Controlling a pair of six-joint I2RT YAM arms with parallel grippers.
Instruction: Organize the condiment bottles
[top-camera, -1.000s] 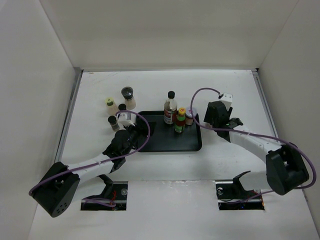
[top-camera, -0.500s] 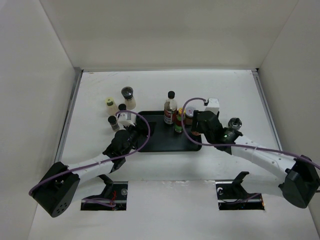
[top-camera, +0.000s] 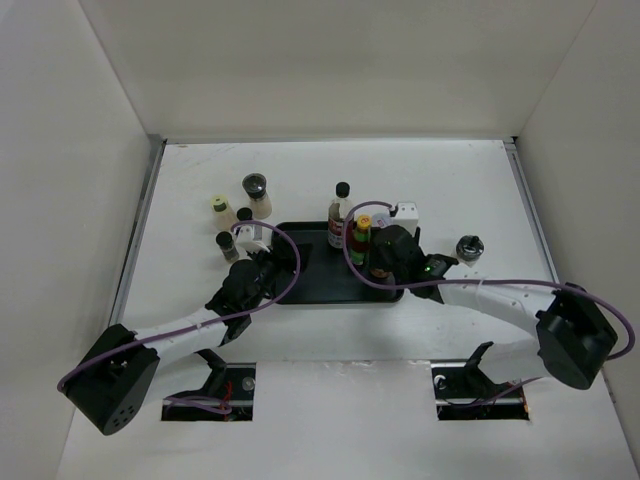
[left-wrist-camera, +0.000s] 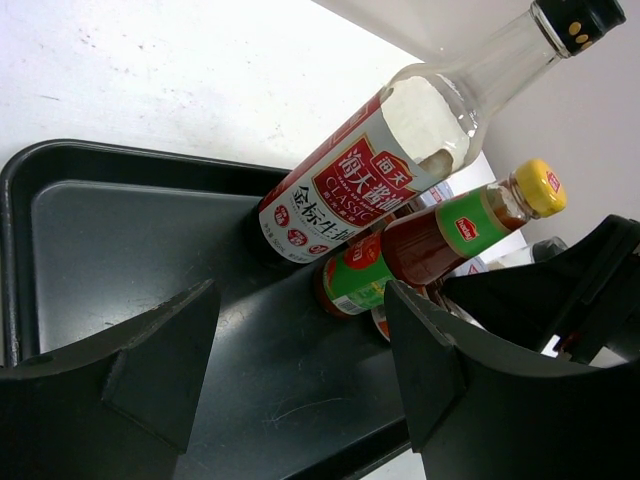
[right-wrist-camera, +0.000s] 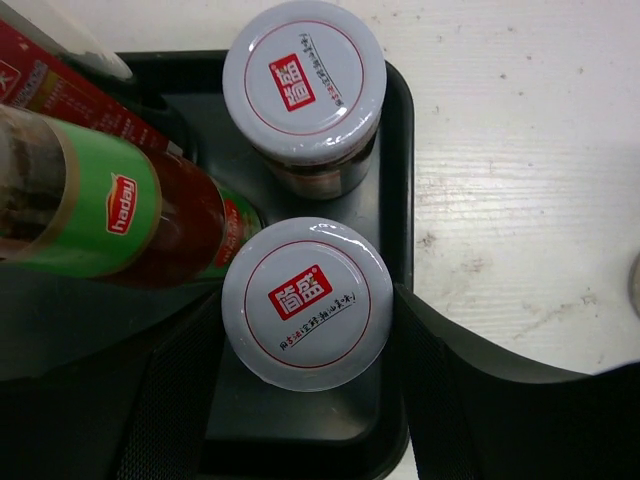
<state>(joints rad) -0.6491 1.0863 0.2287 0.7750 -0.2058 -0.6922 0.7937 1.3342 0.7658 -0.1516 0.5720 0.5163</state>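
Observation:
A black tray (top-camera: 320, 285) holds a tall clear black-capped bottle (top-camera: 341, 208), a red yellow-capped sauce bottle (top-camera: 361, 236) and a white-lidded jar (right-wrist-camera: 305, 80). My right gripper (top-camera: 383, 266) is shut on a second white-lidded jar (right-wrist-camera: 305, 300) at the tray's near right corner, beside the sauce bottle (right-wrist-camera: 120, 215). My left gripper (top-camera: 268, 262) is open and empty over the tray's left edge. It faces the tall bottle (left-wrist-camera: 380, 170) and the sauce bottle (left-wrist-camera: 440, 235) in the left wrist view.
Left of the tray stand a yellow-lidded jar (top-camera: 220, 207), a dark-topped grinder (top-camera: 257, 190) and two small dark-capped jars (top-camera: 227, 245). A silver-lidded jar (top-camera: 468, 246) stands right of the tray. White walls enclose the table.
My right gripper has moved left from beside the tray to over its near right corner, with a jar in its fingers. The silver-lidded jar now shows. The left arm has not moved.

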